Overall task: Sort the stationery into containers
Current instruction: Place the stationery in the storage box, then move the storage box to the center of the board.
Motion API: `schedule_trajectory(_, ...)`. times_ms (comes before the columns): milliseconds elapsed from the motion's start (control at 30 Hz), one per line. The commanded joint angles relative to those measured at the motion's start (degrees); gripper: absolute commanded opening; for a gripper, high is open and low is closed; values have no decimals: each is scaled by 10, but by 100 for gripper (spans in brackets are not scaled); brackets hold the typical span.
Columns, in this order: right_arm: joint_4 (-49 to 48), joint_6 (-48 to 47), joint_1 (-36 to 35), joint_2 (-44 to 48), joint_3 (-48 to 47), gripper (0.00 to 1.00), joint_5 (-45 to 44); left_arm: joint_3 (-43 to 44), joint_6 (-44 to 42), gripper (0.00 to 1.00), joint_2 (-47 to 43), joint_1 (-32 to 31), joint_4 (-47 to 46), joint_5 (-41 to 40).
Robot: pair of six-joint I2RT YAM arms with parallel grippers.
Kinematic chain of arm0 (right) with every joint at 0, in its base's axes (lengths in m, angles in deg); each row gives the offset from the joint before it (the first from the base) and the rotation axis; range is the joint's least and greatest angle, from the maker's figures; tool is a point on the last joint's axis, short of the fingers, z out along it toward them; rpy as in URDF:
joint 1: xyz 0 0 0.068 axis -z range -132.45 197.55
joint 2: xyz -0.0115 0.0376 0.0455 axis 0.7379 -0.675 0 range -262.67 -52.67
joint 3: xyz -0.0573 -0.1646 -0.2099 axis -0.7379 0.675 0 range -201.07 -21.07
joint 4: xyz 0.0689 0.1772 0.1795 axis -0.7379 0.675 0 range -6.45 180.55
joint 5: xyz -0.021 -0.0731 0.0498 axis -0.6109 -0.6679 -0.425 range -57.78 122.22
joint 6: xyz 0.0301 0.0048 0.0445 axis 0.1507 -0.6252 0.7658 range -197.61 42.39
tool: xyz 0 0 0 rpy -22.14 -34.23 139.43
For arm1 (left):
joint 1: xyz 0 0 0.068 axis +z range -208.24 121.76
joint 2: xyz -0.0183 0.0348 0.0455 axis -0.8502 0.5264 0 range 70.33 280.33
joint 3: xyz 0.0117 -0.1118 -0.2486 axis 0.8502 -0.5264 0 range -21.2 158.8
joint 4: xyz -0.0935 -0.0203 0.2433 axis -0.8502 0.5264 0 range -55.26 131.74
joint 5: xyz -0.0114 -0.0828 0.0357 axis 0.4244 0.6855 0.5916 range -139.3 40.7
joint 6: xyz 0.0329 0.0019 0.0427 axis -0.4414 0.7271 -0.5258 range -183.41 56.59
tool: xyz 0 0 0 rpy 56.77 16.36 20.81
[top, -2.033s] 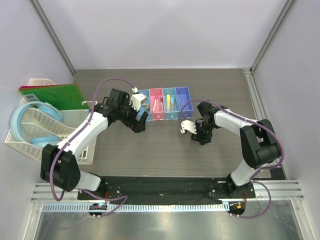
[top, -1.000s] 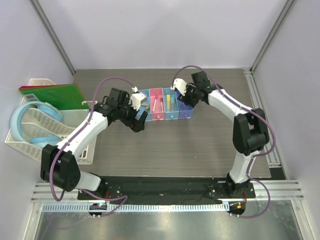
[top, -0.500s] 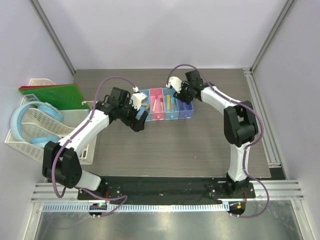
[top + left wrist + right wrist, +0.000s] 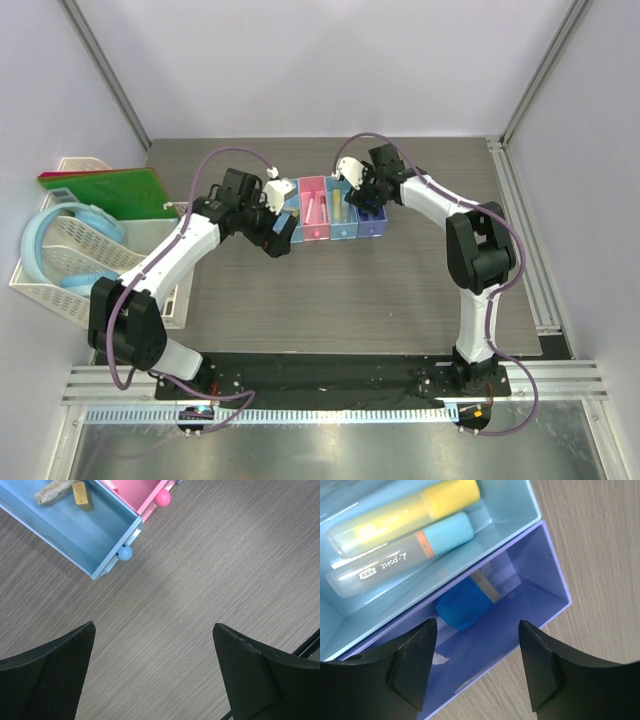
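The left arm (image 4: 172, 258) stretches far and rightward, the right arm (image 4: 435, 200) far and leftward. The left gripper (image 4: 154, 626) and right gripper (image 4: 477, 624) both point down, jaws wide apart.

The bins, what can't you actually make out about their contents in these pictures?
Pink bin: left wrist view's top edge cuts off most of it; top view shows its two markers only small.
Purple bin: top view, the right arm covers its far end.
Blue block: right wrist view, partly behind the translucent bin wall.
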Motion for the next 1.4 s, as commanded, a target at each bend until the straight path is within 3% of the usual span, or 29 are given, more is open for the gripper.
schedule_trajectory(0,-15,17,-3,55,12,72,-14,31,-12,100,14,3,-14,1)
schedule_trajectory(567,-30,61,-4,138,87,72,-54,136,-68,100,160,6,-138,-175)
schedule_trajectory(1033,-61,87,-9,129,148,72,-46,112,-81,100,234,6,-156,-162)
schedule_trajectory(1367,-73,97,-19,179,217,72,-54,85,-70,100,210,6,-154,-129)
